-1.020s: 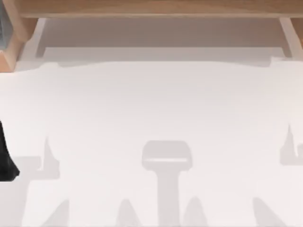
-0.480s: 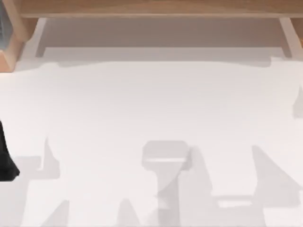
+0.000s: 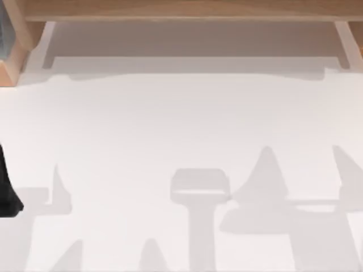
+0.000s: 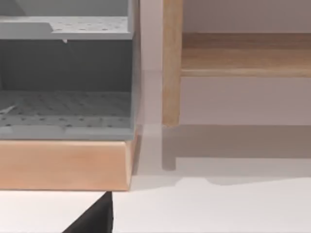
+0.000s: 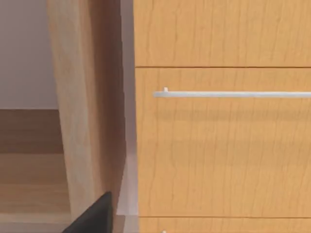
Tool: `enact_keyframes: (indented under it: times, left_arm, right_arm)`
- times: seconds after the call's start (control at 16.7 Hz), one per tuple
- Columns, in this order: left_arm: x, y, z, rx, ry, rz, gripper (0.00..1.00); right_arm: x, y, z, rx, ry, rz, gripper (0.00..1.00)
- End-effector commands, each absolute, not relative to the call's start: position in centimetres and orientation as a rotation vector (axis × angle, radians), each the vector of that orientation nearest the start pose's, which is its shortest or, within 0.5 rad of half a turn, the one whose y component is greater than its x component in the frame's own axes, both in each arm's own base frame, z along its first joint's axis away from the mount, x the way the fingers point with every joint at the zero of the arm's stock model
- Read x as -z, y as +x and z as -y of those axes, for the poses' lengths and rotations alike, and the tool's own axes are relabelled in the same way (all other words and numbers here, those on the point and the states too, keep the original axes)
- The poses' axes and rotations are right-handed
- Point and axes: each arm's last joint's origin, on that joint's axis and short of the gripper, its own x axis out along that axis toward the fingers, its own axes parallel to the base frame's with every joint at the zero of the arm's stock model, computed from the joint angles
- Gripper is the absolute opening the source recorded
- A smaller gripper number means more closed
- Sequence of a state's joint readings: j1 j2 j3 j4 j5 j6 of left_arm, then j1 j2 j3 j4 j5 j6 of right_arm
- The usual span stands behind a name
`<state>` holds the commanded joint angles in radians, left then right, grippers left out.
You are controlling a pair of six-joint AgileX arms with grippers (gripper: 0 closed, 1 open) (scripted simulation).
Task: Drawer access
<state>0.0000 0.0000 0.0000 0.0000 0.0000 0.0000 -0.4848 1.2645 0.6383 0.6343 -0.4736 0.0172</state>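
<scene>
In the right wrist view a light wooden drawer front (image 5: 223, 150) faces me, flush with the panels above and below it. A thin silver bar handle (image 5: 233, 94) runs across its upper part. A black part of my right gripper (image 5: 95, 216) juts in at the frame's edge, short of the cabinet's side post (image 5: 73, 111). My left arm (image 3: 7, 192) shows as a black shape at the table's left edge in the top view. A black part of my left gripper (image 4: 95, 218) hovers over the white table (image 3: 181, 124).
A grey perforated shelf unit (image 4: 65, 107) sits on a wooden base (image 4: 63, 165) at the table's back left. A wooden post (image 4: 171, 63) and a low wooden shelf (image 3: 181, 10) line the back edge. Arm shadows lie on the table's front right.
The right arm's shadow has shifted across the table's front right and now spreads wider toward the middle. The left arm has stayed still.
</scene>
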Motion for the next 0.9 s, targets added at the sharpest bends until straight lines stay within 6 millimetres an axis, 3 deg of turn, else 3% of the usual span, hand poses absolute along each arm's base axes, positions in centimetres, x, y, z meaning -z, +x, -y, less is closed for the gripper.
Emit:
enact_keyframes:
  times: [0.42,0.66,0.9]
  left_arm:
    - [-16.0,10.6,0.1,0.000,0.000,0.000,1.00]
    - [-16.0,10.6,0.1,0.000,0.000,0.000,1.00]
    - [-16.0,10.6,0.1,0.000,0.000,0.000,1.00]
  right_arm:
    - [-25.5,26.0,12.0,0.008,-0.070,0.006,1.00]
    - [-24.1,29.1,13.9,0.015,-0.305,0.007,1.00]
    - [-20.6,33.2,15.9,0.007,-0.664,-0.003,1.00]
